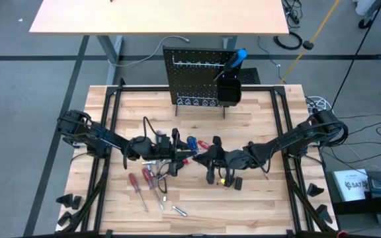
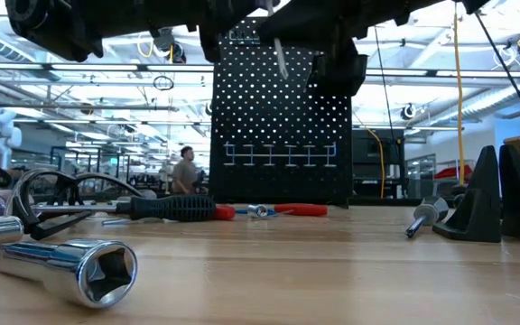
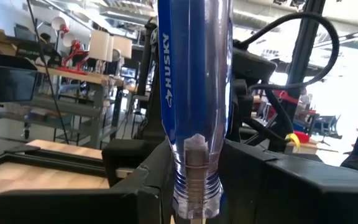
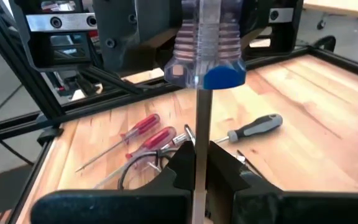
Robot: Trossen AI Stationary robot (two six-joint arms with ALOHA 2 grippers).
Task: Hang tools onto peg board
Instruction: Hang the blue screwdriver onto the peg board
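Observation:
A blue, clear-handled screwdriver point(image 3: 191, 87) stands upright in the air over the middle of the table, handle up. Its silver shaft point(image 2: 278, 56) points down. My left gripper point(image 1: 179, 153) is shut on the handle. My right gripper point(image 1: 208, 157) faces it from the right and is shut on the shaft just below the handle point(image 4: 204, 56). The black peg board point(image 1: 200, 76) stands at the table's far edge on its feet. Another blue-handled screwdriver point(image 1: 238, 58) sticks out of its black bin point(image 1: 229, 89). Red-handled screwdrivers point(image 1: 141, 180) lie on the table below my left arm. My left gripper pinches the handle's ribbed clear neck point(image 3: 194, 177), next to the shaft, between its two fingers point(image 3: 143, 180). The fingers come level from the table's left and lie across the screwdriver, which stands upright and clear of the table. My right gripper has the bare silver shaft point(image 4: 201, 134) between its two fingers point(image 4: 182, 165), a little below the handle's neck. The fingers come from the table's right, slanting down, and lie across the shaft. The shaft's tip sticks out below the fingers.
More red-handled tools point(image 4: 148, 134) and a grey-and-black-handled screwdriver point(image 4: 257, 127) lie on the table under the grippers. A chrome socket point(image 2: 70, 266) lies near the table's front edge. Black wedge blocks point(image 2: 486, 199) stand at the right. A person point(image 2: 186, 170) shows far behind.

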